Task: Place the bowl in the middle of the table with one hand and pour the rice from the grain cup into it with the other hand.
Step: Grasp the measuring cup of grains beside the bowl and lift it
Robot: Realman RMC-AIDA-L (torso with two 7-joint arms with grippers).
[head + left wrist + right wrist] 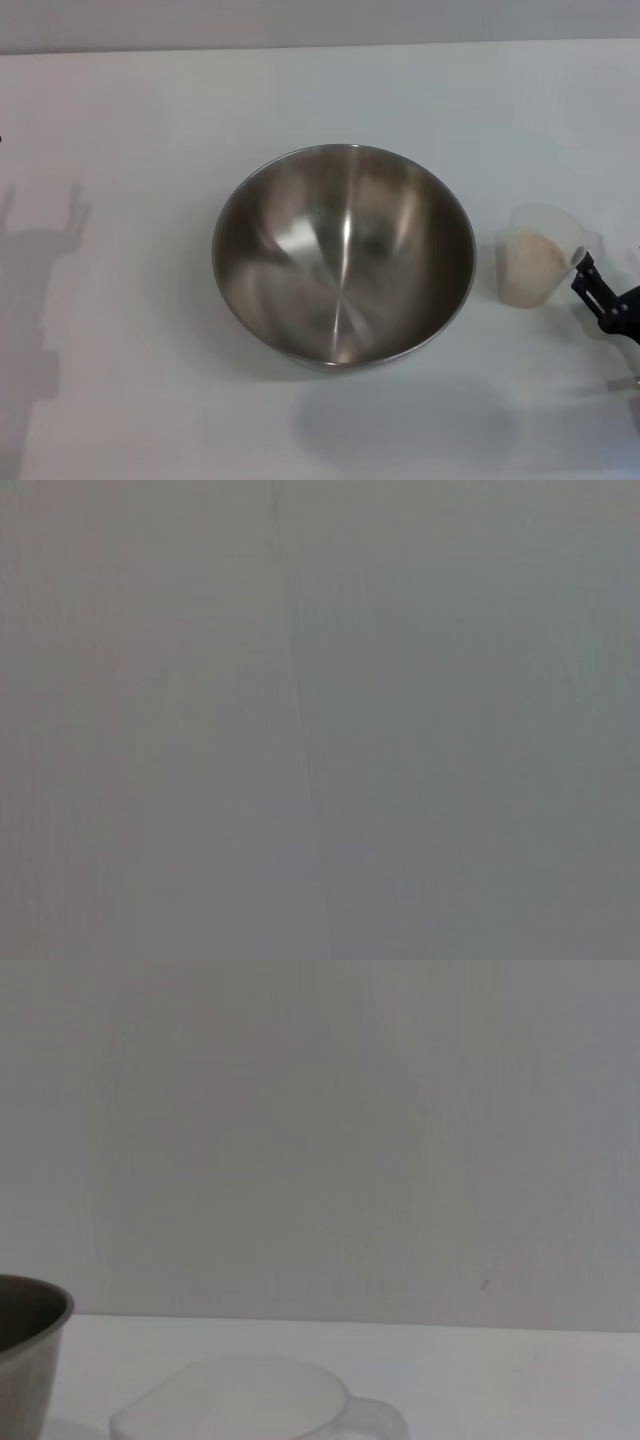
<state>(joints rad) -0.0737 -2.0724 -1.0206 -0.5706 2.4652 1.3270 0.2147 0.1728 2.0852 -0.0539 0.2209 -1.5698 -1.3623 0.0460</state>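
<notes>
- The bowl (343,255) sits upright near the middle of the white counter (130,150), its brushed steel inside bare.
- Just beside it on the robot's right, apart from its rim, stands the grain cup (540,266), upright, with a pale heap of rice (535,262) inside.
- The right claw (588,277) reaches in from the right edge, one dark finger against the cup's outer side; it is open and does not yet grip the cup.
- The right wrist view shows the cup's rim (240,1400) close below the camera.
- The left claw is out of sight.
</notes>
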